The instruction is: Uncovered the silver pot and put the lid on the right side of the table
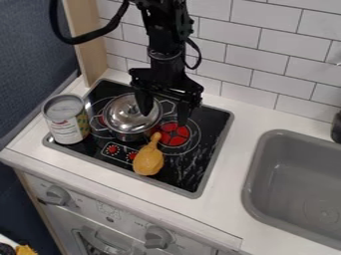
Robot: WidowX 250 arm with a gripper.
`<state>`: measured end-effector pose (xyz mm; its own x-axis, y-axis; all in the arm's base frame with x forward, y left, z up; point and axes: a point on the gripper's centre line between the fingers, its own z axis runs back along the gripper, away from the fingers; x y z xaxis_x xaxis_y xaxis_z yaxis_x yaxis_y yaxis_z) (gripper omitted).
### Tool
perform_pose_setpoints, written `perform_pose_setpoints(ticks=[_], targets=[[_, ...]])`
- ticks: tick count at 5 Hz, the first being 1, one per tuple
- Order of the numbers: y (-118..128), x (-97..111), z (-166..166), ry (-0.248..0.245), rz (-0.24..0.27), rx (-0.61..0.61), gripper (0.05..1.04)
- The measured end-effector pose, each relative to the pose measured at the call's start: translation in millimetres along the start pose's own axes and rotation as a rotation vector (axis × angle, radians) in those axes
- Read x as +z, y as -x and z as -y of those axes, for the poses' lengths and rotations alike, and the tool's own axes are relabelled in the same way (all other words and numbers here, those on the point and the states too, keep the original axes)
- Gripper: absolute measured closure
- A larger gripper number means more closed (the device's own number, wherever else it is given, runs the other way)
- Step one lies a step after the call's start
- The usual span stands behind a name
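Silver pot [128,136] sits toward eleven o'clock on the black stovetop [190,169], its lid [122,110] on. I have the pincer [164,118] wide, one finger over the lid, the other toward three o'clock.

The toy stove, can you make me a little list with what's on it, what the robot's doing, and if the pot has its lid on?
pot: silver pot, on the black cooktop
lid: silver lid, on the pot
can: upright at the cooktop's left edge, beside the pot
food: toy drumstick, lying in front, thin end pointing back
gripper: black gripper, open, over the lid's right side
sink: gray sink, right of the cooktop
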<state>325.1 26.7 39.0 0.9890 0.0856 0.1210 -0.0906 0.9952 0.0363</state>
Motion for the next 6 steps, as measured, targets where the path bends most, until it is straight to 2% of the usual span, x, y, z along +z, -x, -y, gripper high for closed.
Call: perform_pose_setpoints(ticks=[1,2,3,4,6], targets=[[3.0,-8.2,0.3,-0.001,-0.026,0.001,0.083],[2.0,-9.6,-21.6,-0.011,-0.021,0.095,0.083],[-2.2,-10.0,-46.2,-0.041,0.019,0.199,0.083],[-12.1,-10.0,-58.5,-0.101,0.09,0.269,0.083],[-33.7,-40.4,-67.9,-0.137,0.05,0.285,0.083]])
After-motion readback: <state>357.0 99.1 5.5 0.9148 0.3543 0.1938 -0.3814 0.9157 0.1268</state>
